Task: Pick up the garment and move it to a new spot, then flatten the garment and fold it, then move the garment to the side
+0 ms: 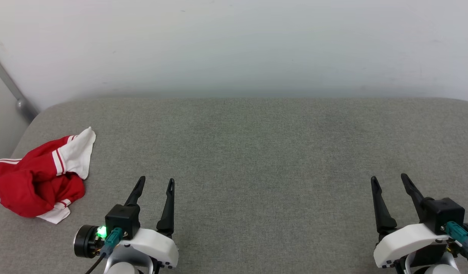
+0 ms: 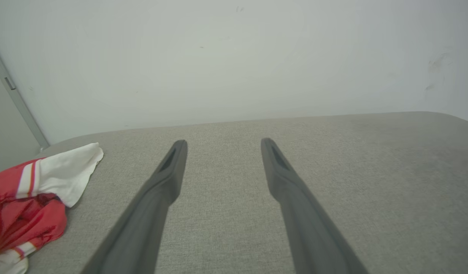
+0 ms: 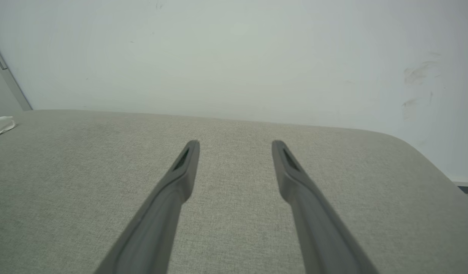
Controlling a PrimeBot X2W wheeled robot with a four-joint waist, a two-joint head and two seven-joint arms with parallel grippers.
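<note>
One crumpled garment point(image 1: 40, 179), bunched up at 9 o'clock on the grey cushion point(image 1: 256, 152), right by its left edge. Long axis roughly 2 to 8 o'clock, white sleeve point(image 1: 80, 152) poking toward 2, red bulk toward 8. Left gripper point(image 1: 157, 179) down at 7 o'clock, fingers point(image 1: 167, 207) spread wide, nothing between them, near the garment but not touching it. Right gripper point(image 1: 389, 177) at 5 o'clock, same deal: wide apart, empty, well away from it.

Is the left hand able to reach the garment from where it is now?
Probably yes: the left hand is open, the garment lies crumpled to its left, with bare grey surface between.
</note>
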